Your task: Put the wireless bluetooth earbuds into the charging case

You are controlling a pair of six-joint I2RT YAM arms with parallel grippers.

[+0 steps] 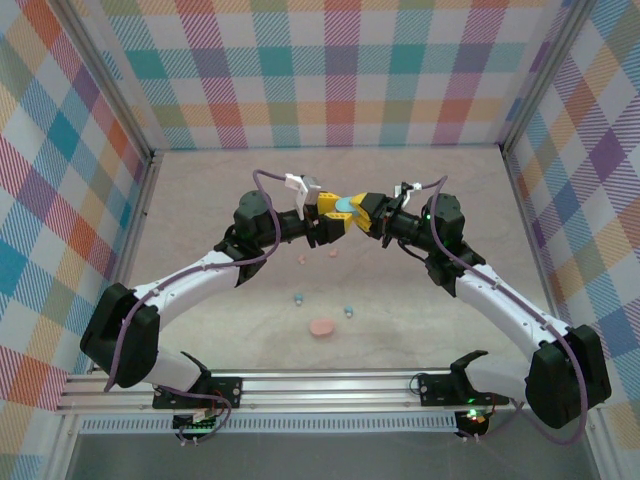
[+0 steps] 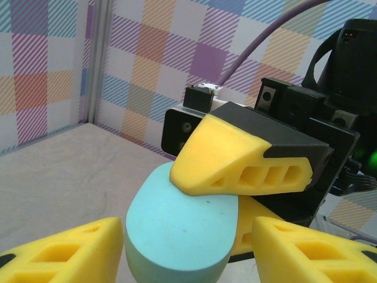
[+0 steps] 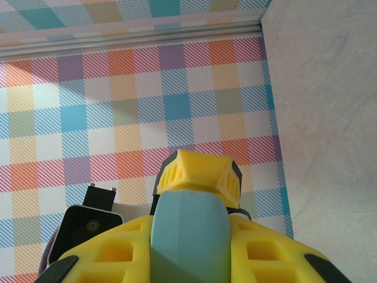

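A light blue oval charging case (image 1: 345,206) (image 2: 177,230) (image 3: 189,236) hangs above the middle of the table between both arms. My right gripper (image 1: 362,212) (image 3: 191,233) is shut on it, one yellow finger (image 2: 241,159) pressing its flat top and the other beneath. My left gripper (image 1: 333,216) (image 2: 188,239) is open, its jaws standing either side of the case's near end; the right-hand finger is clear of it. Two light blue earbuds (image 1: 297,297) (image 1: 348,311) and two pale pink ones (image 1: 303,259) lie on the table below.
A pink oval case (image 1: 321,327) lies on the table near the front, between the arm bases. Plaid walls (image 1: 340,70) close in the back and both sides. A metal rail (image 1: 330,385) runs along the near edge.
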